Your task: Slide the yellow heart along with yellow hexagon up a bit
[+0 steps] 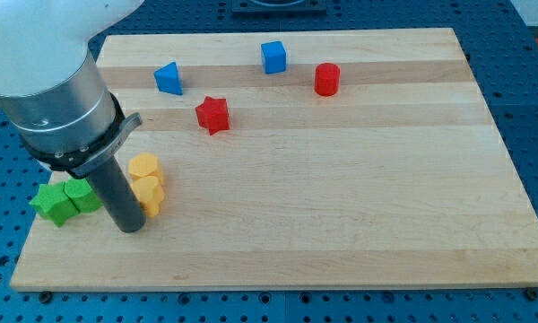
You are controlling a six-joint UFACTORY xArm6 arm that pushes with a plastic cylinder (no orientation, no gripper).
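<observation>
Two yellow blocks stand touching at the view's left. The upper one is the yellow hexagon (144, 168). The lower one, the yellow heart (150, 196), is partly hidden by my rod. My tip (128, 227) rests on the board just below and left of the heart, close against it. The rod rises from there up to the grey arm body at the view's top left.
A green star (52, 204) and a green block (80, 195) sit left of the rod at the board's left edge. A red star (212, 114), blue triangle (169, 79), blue cube (273, 56) and red cylinder (327, 79) lie along the top.
</observation>
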